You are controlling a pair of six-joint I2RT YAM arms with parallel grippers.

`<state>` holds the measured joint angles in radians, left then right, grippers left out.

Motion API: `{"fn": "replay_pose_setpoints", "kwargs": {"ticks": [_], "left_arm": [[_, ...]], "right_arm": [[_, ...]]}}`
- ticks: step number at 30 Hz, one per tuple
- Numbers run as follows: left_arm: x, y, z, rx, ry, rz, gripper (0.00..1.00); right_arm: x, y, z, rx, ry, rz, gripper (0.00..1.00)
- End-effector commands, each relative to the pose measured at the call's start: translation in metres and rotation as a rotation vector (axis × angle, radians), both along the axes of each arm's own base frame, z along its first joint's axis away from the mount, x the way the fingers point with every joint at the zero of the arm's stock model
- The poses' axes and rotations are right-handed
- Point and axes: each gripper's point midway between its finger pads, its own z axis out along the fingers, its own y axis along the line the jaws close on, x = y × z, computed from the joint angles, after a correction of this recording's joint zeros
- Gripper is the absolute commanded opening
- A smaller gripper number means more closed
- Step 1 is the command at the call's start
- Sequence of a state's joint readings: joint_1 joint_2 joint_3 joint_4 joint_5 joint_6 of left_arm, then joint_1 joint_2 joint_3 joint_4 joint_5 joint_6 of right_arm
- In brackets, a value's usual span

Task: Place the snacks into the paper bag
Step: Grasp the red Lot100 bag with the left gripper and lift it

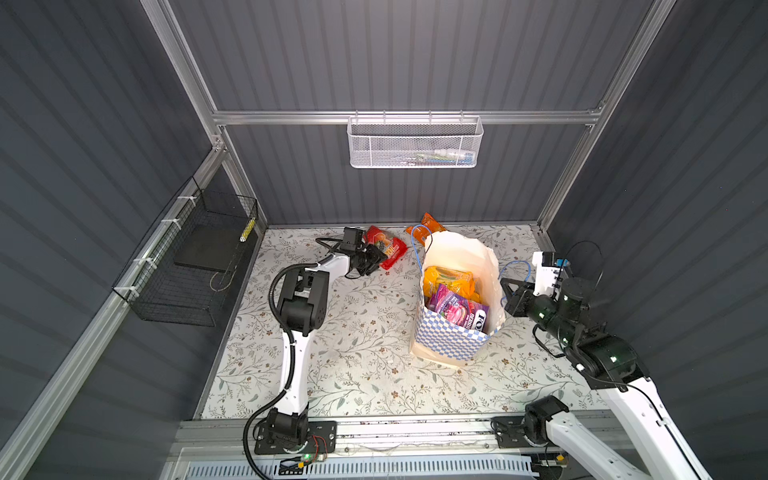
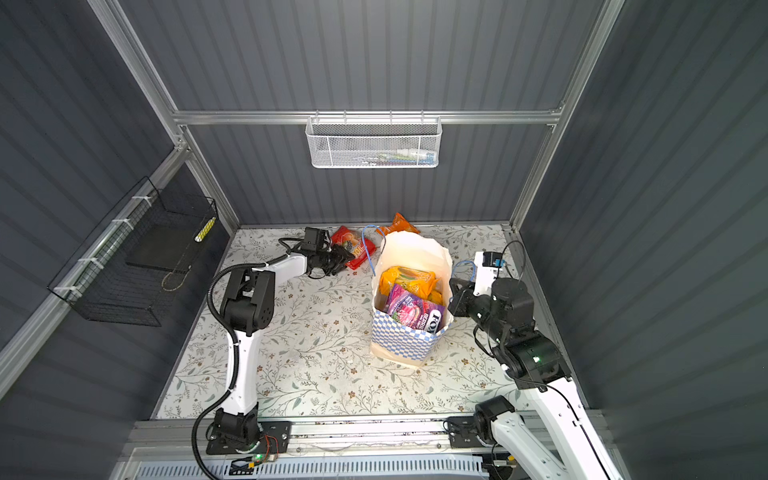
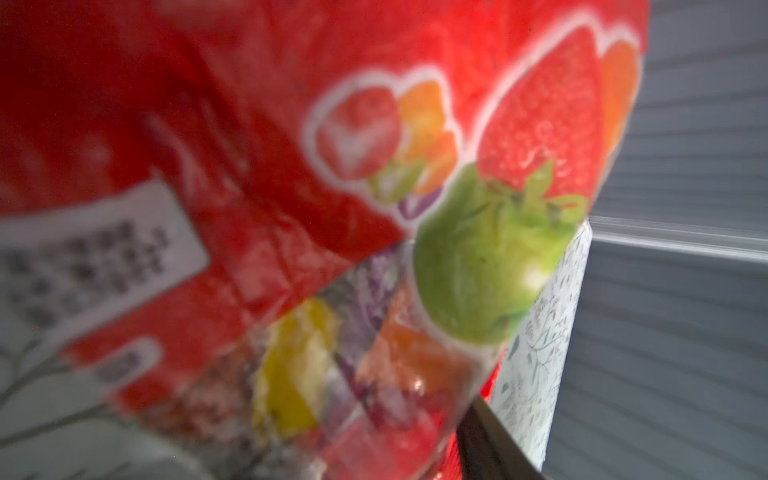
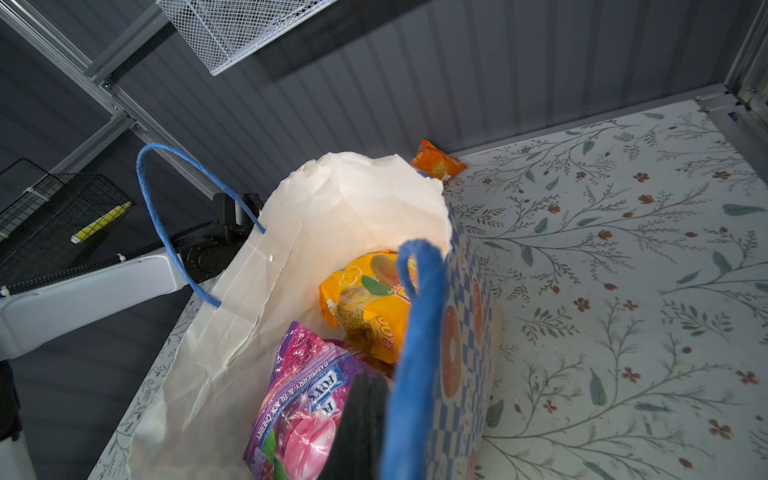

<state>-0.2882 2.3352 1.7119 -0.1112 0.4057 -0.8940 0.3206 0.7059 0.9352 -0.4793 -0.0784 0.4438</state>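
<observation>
Red glossy plastic, the packet point(image 1: 390, 245) at the back of the surface point(image 1: 353, 332) beside the paper bag point(image 1: 449, 336) looks light, limp and slippery, best pinched by an edge seam; the left tool point(image 1: 376, 257) is at it, its grip impossible to tell, and the right tool point(image 1: 505, 289) is clamped shut on the bag's blue cord handle.

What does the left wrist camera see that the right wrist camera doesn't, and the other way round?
Only the left wrist camera shows the glossy red plastic packet with fruit pictures, blurry and very close. Only the right wrist camera shows the white paper bag with blue cord handles, holding a yellow-orange plastic packet and a purple-pink FOX'S packet, plus a small orange packet behind it. Both show the flowery tabletop and grey ribbed wall.
</observation>
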Motion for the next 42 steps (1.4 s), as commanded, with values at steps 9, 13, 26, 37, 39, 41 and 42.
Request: {"fn": "replay_pose_setpoints", "kwargs": {"ticks": [9, 13, 26, 37, 39, 41, 42], "left_arm": [[-0.018, 0.028, -0.046, 0.044, 0.119, 0.059, 0.03], [-0.024, 0.031, -0.012, 0.026, 0.057, 0.047, 0.0], [-0.08, 0.053, 0.11, 0.042, -0.16, 0.043, 0.0], [-0.136, 0.087, 0.2, 0.099, -0.35, 0.121, 0.0], [-0.145, 0.09, 0.215, 0.098, -0.382, 0.119, 0.0], [-0.154, 0.092, 0.231, 0.092, -0.413, 0.115, 0.0], [-0.158, 0.092, 0.238, 0.086, -0.423, 0.114, 0.0]], "right_arm": [[0.0, -0.002, -0.002, -0.016, -0.006, -0.006, 0.0], [0.0, -0.002, -0.002, -0.015, -0.006, -0.007, 0.0], [0.0, -0.001, -0.004, -0.014, 0.001, -0.001, 0.0], [0.001, 0.001, -0.005, -0.009, 0.003, 0.004, 0.0], [0.001, 0.001, -0.005, -0.01, 0.005, 0.004, 0.0], [0.002, 0.001, -0.006, -0.01, 0.006, 0.003, 0.0], [0.002, 0.001, -0.005, -0.01, 0.005, 0.004, 0.0]]}}
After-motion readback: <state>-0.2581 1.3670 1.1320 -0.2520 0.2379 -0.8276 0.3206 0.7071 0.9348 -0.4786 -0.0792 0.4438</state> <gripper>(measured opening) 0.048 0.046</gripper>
